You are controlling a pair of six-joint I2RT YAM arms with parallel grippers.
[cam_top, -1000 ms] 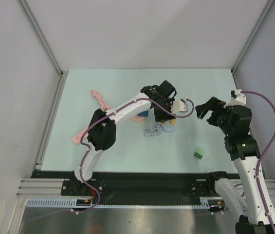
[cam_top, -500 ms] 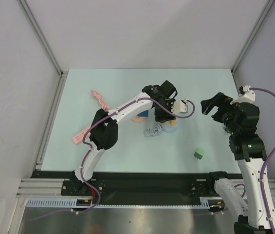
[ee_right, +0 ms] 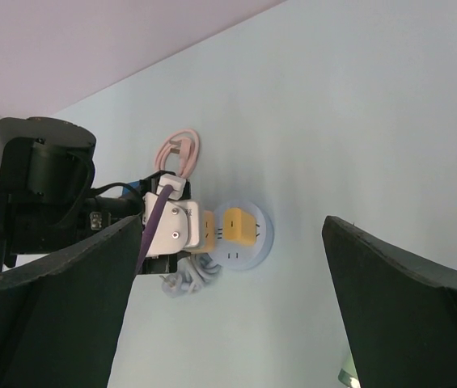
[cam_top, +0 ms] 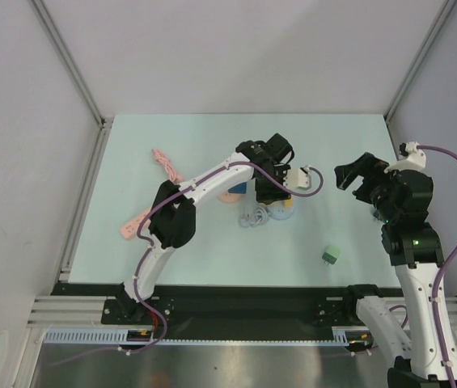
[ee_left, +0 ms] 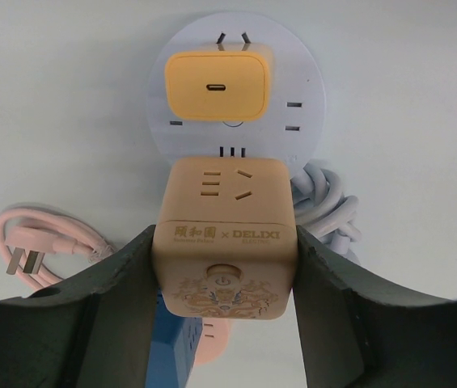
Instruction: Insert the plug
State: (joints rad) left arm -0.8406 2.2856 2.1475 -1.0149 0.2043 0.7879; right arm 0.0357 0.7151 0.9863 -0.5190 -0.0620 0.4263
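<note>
Where the left gripper (ee_left: 226, 242) clamps it between both fingers (ee_left: 115, 299), the tan DELIXI cube adapter (ee_left: 225, 214) overlaps the near rim of the round socket hub (ee_left: 305, 89) ahead; a yellow charger (ee_left: 217, 85) sits plugged in beyond. Off to the side, the right gripper (ee_right: 232, 275) gapes empty.

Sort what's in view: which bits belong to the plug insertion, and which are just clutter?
In the job: tan cube adapter, gripped between the left fingers; round socket base.

Lying about: yellow charger already plugged into that base; white coiled cable; pink plug lead; pink power strip; pink braid; green block.
</note>
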